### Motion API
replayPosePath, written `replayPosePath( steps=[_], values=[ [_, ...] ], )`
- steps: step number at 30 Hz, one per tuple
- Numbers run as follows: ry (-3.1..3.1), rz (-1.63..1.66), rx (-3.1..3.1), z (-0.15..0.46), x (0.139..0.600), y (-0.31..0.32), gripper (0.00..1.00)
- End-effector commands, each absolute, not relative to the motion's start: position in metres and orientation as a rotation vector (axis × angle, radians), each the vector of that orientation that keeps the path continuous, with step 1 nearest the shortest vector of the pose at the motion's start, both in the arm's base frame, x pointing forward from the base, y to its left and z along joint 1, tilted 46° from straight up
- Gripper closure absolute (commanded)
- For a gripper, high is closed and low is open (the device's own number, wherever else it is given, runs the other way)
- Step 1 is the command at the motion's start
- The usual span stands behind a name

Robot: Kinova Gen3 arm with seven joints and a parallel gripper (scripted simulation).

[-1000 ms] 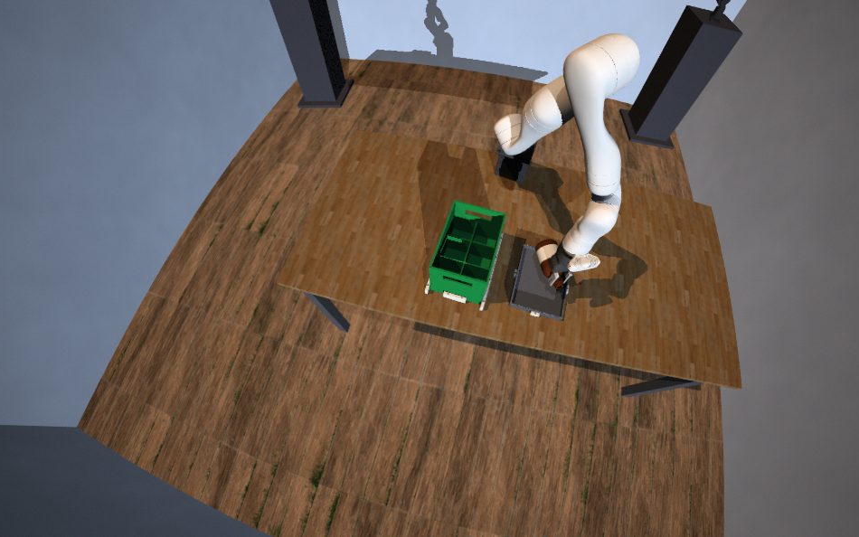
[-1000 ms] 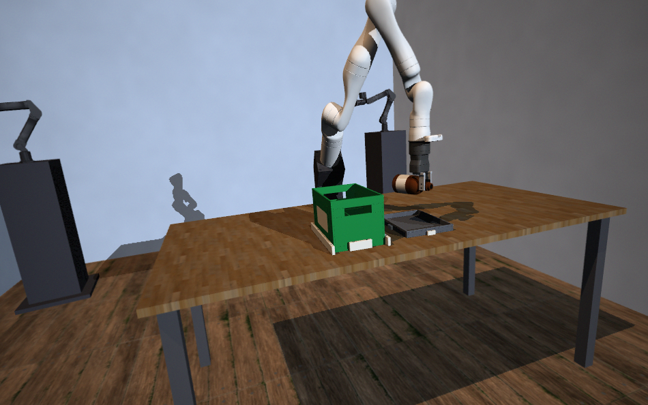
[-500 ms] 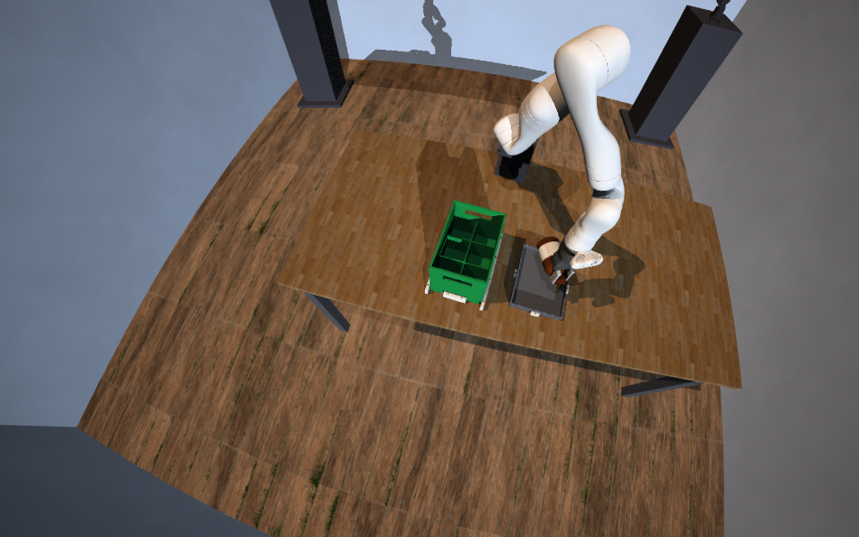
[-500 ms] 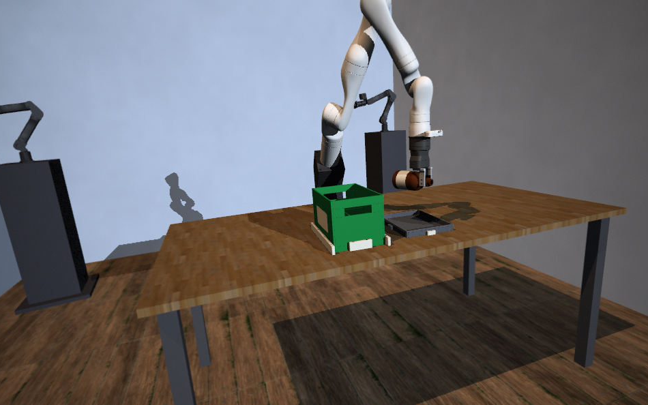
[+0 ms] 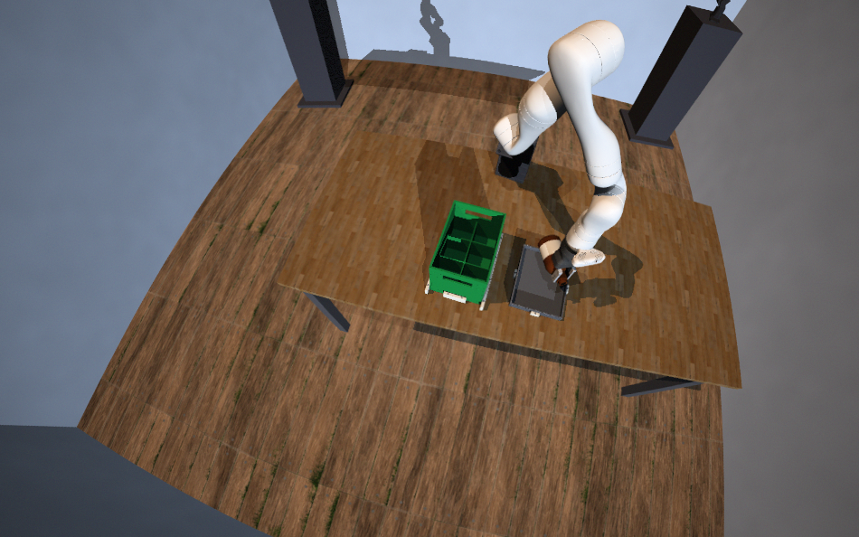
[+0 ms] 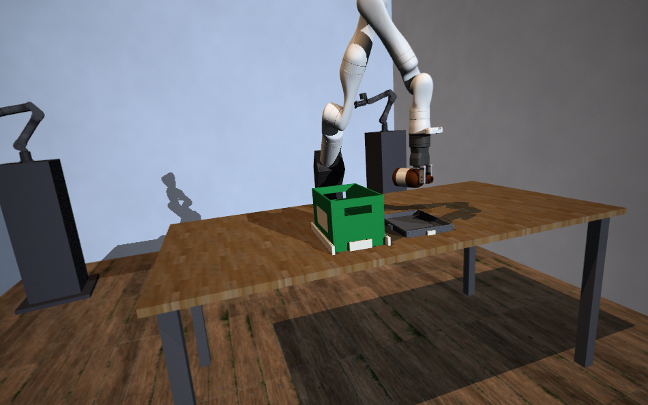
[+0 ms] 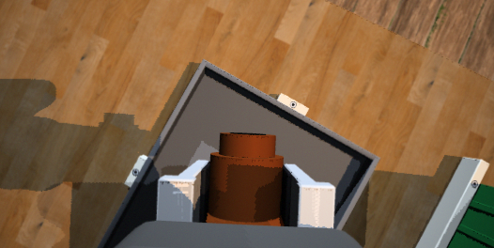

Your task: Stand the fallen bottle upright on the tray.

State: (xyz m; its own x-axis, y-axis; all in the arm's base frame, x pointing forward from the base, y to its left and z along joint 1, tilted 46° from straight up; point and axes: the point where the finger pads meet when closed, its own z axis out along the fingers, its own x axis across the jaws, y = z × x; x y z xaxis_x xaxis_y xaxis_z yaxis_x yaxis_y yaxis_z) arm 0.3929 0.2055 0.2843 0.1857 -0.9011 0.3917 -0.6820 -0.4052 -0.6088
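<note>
A brown bottle (image 5: 546,250) (image 6: 402,177) (image 7: 246,191) with a cream label hangs roughly horizontal in the air above the grey tray (image 5: 534,292) (image 6: 417,233) (image 7: 225,106). My gripper (image 5: 564,276) (image 6: 425,177) (image 7: 245,184) points down and is shut on the bottle near its neck, one finger on each side. In the wrist view the mouth points up the picture and the bottle's base is hidden. The tray lies level on the table. The green crate (image 5: 473,290) (image 6: 357,226) (image 7: 479,219) stands level beside it, with its compartments open at the top.
Cream stop blocks (image 5: 455,296) (image 6: 360,245) (image 7: 292,104) sit against the crate and tray. The crate's walls rise well above the tray's low rim. Dark pillars (image 5: 316,60) (image 6: 39,226) stand beyond the wooden table (image 5: 353,267) (image 6: 226,262) (image 7: 188,17).
</note>
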Motion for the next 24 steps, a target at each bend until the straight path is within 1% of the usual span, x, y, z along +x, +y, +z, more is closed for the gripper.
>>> replayPosePath(
  steps=[1,24],
  values=[
    [1.495,-1.04,-2.172,0.2848,0.3911,0.209,1.0],
    [1.495,-1.04,-2.172,0.2878,0.388,0.2097,1.0]
  ],
)
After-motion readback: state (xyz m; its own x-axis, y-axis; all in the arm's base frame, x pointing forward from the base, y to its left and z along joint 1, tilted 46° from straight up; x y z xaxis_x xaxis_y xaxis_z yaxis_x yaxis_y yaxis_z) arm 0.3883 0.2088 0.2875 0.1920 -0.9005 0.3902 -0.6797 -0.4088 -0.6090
